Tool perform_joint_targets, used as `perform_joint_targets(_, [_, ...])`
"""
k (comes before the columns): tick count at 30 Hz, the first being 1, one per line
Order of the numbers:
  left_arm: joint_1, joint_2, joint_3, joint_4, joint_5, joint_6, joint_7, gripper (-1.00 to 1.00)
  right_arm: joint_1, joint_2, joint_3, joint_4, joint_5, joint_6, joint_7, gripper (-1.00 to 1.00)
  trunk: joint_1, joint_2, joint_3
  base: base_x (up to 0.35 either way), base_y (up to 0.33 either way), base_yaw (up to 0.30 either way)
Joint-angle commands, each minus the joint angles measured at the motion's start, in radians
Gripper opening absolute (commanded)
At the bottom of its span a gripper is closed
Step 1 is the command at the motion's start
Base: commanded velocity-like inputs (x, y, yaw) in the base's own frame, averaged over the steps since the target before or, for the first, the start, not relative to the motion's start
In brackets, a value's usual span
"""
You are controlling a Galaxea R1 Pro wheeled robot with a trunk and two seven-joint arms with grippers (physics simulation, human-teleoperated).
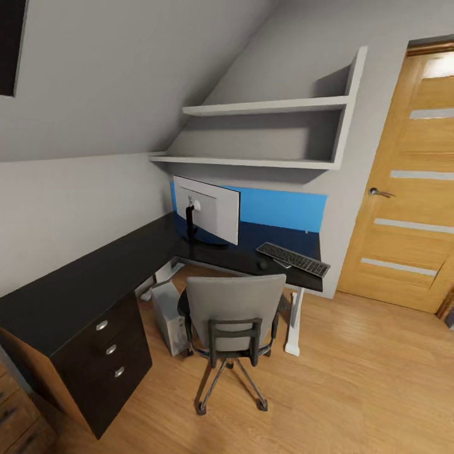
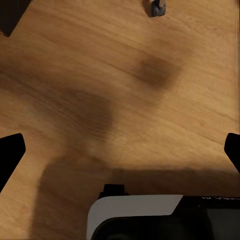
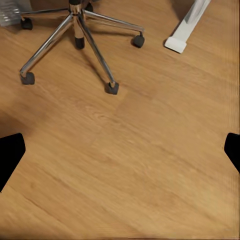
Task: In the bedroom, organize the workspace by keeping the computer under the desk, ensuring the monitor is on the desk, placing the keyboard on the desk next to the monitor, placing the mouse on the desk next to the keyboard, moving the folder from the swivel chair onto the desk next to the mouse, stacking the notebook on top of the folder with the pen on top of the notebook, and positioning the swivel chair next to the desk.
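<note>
Black fingertips (image 2: 11, 150); white-and-black rounded robot body (image 2: 150, 217), faint lettering

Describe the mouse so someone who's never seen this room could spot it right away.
Find the black L-shaped desk with the blue back panel. On its right wing, nearest the wooden door, lies the keyboard. The mouse sits by the keyboard's left end: a small, rounded black lump, nearly lost against the black top.

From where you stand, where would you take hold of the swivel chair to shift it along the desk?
Probably the top edge of the backrest of the swivel chair, approached from behind, the side facing the camera. The back is turned this way, upright and unobstructed, while the seat faces the desk. The dark frame bar below is a second option. Its castors rest on the wood floor.
</note>
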Motion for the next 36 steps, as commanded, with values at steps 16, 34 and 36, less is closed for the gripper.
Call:
perform_joint_targets(16, [0.0, 0.0, -0.002, 0.0, 0.005, -0.005, 0.001, 1.0, -0.001, 0.0, 0.0, 0.0, 0.003, -0.003, 0.0, 1.0, 0.0, -0.001, -0.001, 0.001, -0.001, -0.3])
perform_joint_targets(34, [0.0, 0.001, -0.002, 0.001, 0.005, -0.005, 0.001, 1.0, -0.001, -0.008, 0.0, 0.0, 0.003, -0.004, 0.0, 1.0, 0.0, -0.001, -0.001, 0.123, 0.0, -0.3])
perform_joint_targets(36, [0.0, 0.002, -0.002, 0.001, 0.005, -0.005, 0.001, 1.0, -0.001, -0.008, 0.0, 0.0, 0.003, -0.004, -0.001, 1.0, 0.0, -0.001, -0.001, 0.002, 0.0, -0.3])
